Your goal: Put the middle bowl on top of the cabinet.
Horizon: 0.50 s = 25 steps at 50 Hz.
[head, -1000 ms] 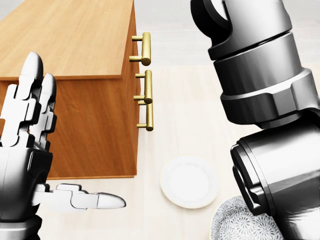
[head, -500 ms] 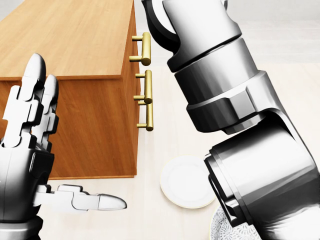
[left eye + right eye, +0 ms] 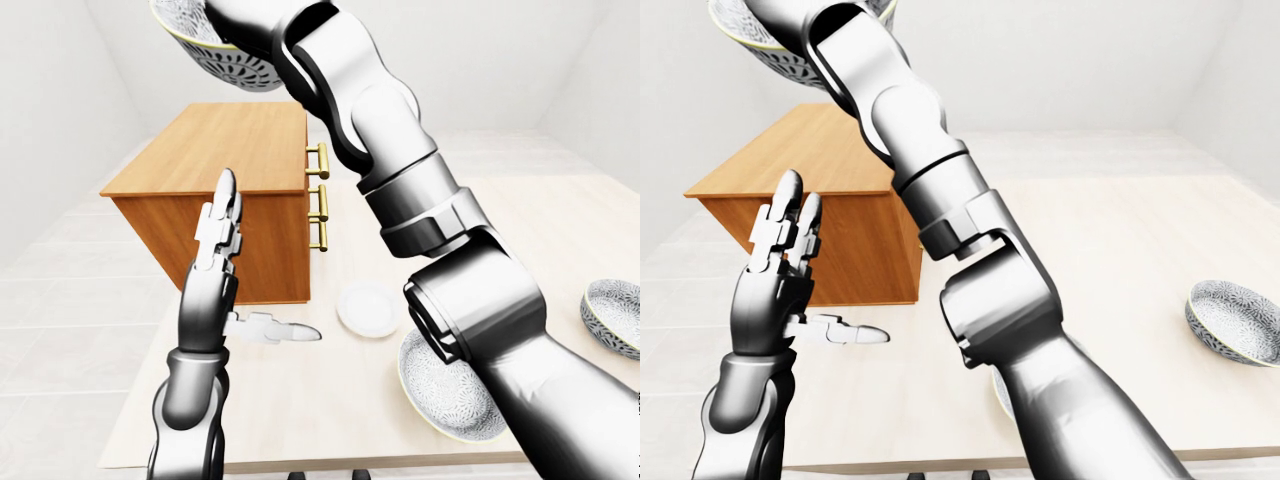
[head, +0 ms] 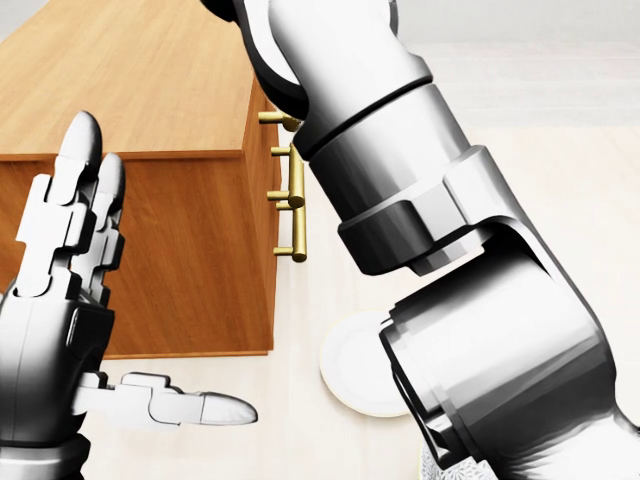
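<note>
Swinging leftward across the head view since a second ago, the right arm (image 4: 400,200) now covers the topmost of the cabinet's (image 3: 215,150) brass handles (image 4: 295,190). Overlapping the cabinet's side face in the left-eye view, the left hand (image 3: 215,262) stands upright, fingers close together, thumb out sideways, holding nothing. High above the cabinet top hangs the middle bowl (image 3: 215,50) at the right hand (image 3: 235,15), which is cropped, so I cannot tell its grip. Right of the cabinet, the table (image 3: 560,220) carries a white plate (image 3: 367,308), a patterned bowl (image 3: 440,395) under the forearm, and a far bowl (image 3: 612,318).
</note>
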Available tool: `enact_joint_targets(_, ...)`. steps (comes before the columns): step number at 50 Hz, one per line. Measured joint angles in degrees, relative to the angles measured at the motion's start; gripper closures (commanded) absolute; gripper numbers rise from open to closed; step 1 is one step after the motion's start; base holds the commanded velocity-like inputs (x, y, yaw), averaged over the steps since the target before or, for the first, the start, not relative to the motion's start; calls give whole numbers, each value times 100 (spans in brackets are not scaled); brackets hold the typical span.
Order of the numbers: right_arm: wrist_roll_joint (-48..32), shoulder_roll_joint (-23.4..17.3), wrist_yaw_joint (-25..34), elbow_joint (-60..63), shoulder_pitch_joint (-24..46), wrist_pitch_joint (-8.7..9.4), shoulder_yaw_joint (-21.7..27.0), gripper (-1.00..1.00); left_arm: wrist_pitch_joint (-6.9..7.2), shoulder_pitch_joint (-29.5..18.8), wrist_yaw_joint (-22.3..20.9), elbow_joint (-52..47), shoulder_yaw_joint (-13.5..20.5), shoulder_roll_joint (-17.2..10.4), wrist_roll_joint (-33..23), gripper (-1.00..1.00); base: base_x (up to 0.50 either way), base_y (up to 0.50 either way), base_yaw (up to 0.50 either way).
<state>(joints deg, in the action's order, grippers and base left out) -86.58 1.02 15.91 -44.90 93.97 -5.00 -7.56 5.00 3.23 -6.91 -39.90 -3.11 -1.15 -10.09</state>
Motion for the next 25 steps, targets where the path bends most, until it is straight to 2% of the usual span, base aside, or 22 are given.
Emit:
enact_joint_targets(12, 142, 269, -253, -237, -33, 0, 32, 100, 0, 18, -18, 15, -12, 3, 3, -100, 0, 0, 0)
enact_joint_targets(25, 421, 331, -515, -524, -98, 0, 32, 100, 0, 5, -21, 49, -10, 7, 2, -100, 0, 0, 0)
